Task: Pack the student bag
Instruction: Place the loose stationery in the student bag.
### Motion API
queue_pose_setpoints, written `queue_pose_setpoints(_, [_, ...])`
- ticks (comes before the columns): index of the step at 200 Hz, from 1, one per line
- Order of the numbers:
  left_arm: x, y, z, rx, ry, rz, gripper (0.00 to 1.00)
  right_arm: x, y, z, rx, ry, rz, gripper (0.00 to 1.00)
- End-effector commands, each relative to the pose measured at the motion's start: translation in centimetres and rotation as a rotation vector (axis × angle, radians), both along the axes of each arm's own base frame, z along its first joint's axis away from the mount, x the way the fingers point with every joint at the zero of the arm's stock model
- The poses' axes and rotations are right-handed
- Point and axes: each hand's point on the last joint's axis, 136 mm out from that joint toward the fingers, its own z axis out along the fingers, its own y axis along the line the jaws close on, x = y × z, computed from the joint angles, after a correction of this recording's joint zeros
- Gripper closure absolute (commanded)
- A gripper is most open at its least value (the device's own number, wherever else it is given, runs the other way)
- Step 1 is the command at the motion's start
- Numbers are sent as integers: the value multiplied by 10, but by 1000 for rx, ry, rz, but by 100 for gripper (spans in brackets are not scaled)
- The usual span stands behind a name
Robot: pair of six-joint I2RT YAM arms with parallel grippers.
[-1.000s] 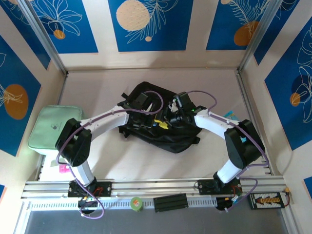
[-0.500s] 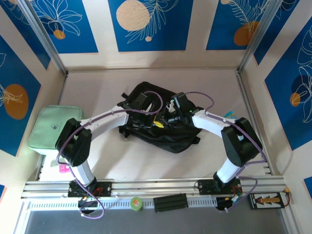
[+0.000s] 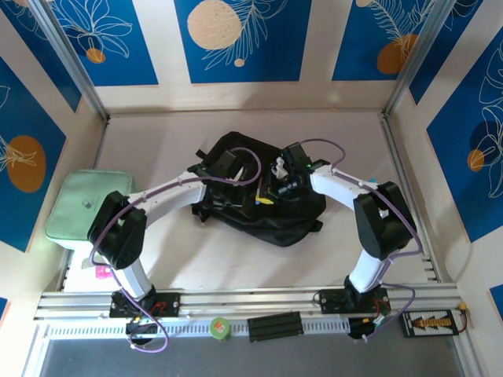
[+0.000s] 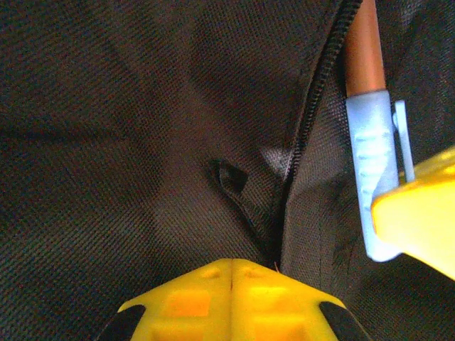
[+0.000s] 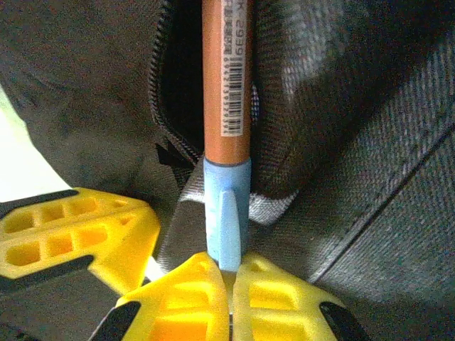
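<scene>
The student bag (image 3: 295, 220), a black backpack, lies mid-table with its zipper open (image 4: 313, 106). An orange-brown pen (image 5: 226, 85) with a light blue cap (image 5: 226, 213) points barrel-first into the zipper opening. My right gripper (image 5: 229, 268) is shut on the end of the cap; it sits over the bag's middle (image 3: 273, 191). My left gripper (image 4: 233, 264) is shut, its tips pinching the black fabric right beside the zipper (image 3: 256, 196). In the left wrist view the pen (image 4: 373, 185) stands at the right, by a yellow right finger (image 4: 419, 213).
A mint-green padded pouch (image 3: 82, 206) lies at the left table edge, with a small pink item (image 3: 102, 272) near it. A green tape roll (image 3: 220, 327) and a black box (image 3: 275, 325) rest on the front rail. Walls close in the table.
My right gripper has shut on the pen's cap, and its arm has swung a little left and farther over the bag. The left gripper has stayed shut in place.
</scene>
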Motion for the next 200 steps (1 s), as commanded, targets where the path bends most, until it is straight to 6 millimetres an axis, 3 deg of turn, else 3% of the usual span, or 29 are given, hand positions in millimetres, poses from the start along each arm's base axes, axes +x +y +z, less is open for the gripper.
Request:
queue_pose_setpoints(1, [-1,7,4,-10,-1,25,98,-16,-11,-14,-83,27,149,97])
queue_pose_setpoints(26, [-3,6,3,-15,9,16,98,-4,-8,-13,-102,0,185,97])
queue_pose_setpoints(85, [-6,4,-2,-22,28,0,97,35,8,17,-9,-76,117,97])
queue_pose_setpoints(135, [-7,4,-3,-21,34,-2,97,61,13,7,-31,-91,-28,95])
queue_pose_setpoints(161, [-7,4,-5,-19,36,0,97,68,19,16,52,-130,-87,93])
queue_pose_setpoints(179, [-7,4,-5,-21,34,0,97,71,20,23,98,-164,-114,91])
queue_pose_setpoints(200, [-7,3,-5,-24,35,0,97,70,20,18,90,-161,-103,79])
